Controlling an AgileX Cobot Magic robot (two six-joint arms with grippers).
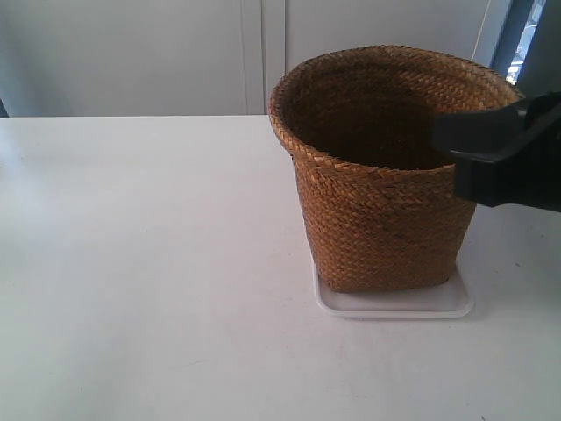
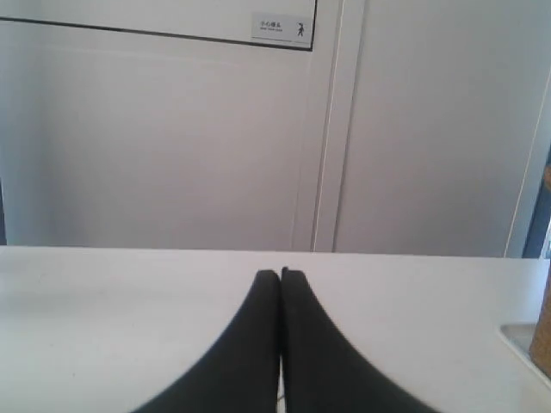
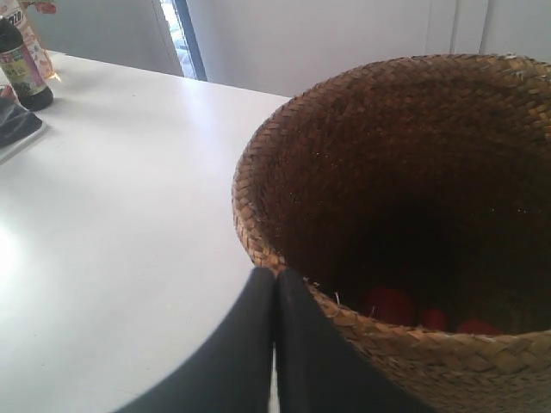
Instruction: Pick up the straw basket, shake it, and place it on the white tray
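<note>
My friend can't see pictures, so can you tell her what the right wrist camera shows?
The right gripper, its two black fingers shut together, sits just outside the rim of a straw basket. Deep in the basket's shadow lie a few red things, too dark to name. A white table spreads beyond, with a dark bottle standing farther off.

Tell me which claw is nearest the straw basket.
The right claw, shut tips at the rim of the straw basket; the left claw sits over bare table, apart from it.
</note>
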